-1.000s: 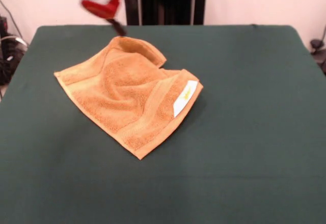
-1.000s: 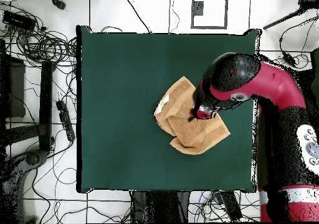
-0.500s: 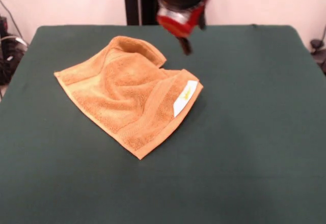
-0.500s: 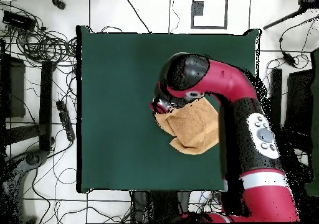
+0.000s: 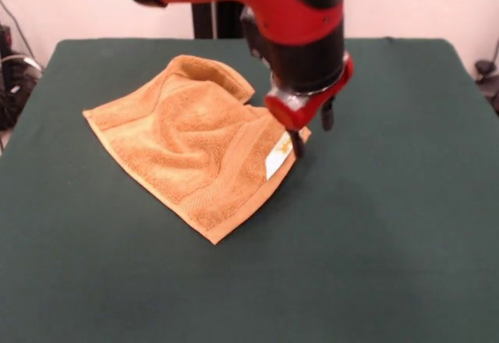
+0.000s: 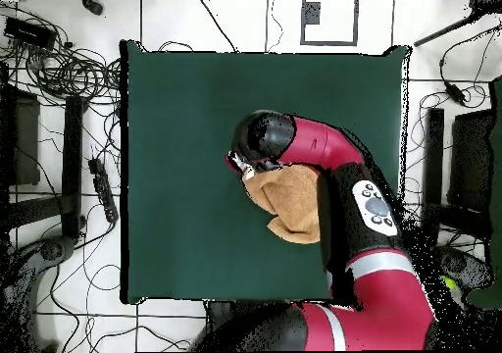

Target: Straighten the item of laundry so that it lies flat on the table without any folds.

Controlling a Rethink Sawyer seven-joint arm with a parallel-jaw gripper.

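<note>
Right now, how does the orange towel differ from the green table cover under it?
The towel is orange-tan with a looped, fluffy pile; the table cover is dark green and smooth. The towel is small and rumpled, its far corner folded over; the cover is far larger and stretched flat. The towel carries a white label, beside the robot's tool; the cover is plain. Both are cloth.

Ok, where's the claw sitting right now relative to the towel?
In the front view the claw is at the towel's right-hand corner, one finger over the white label, the other above bare green table.
</note>
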